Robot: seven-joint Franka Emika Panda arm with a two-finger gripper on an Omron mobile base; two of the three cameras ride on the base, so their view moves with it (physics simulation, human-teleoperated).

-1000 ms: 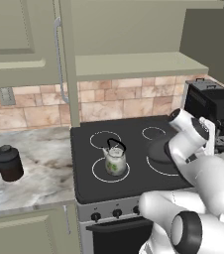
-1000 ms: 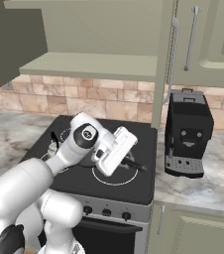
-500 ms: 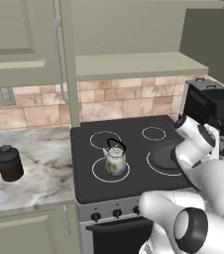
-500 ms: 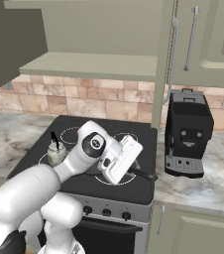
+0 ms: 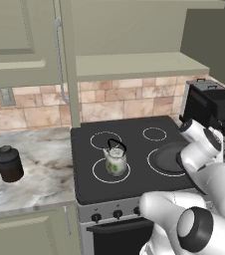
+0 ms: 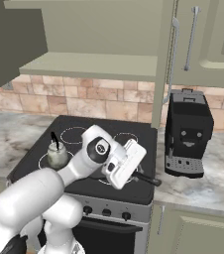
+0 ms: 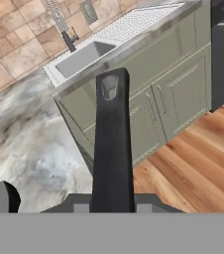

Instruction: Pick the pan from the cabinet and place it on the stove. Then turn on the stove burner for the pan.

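Black glass cooktop (image 5: 134, 164): smooth, faintly glossy, with thin white painted rings. On its right front ring, frying pan (image 5: 168, 158): dark grey-black, matt, metal-looking; long handle (image 7: 111, 149) equally matt, slightly grainy. On the left front ring, kettle (image 5: 115, 160): off-white with a green pattern, opaque like ceramic, black loop handle. Below the cooktop, front panel (image 5: 109, 211): brushed silver metal, black plastic-looking knobs. Beside it, counter (image 5: 40, 164): mottled grey marble, smooth. Behind, backsplash (image 5: 114, 99): rough tan stone tiles. Above, wall cabinet (image 5: 20, 42): matt sage-green paint, satin silver bar handle. To the right, coffee machine (image 6: 188, 131): black, semi-gloss plastic.
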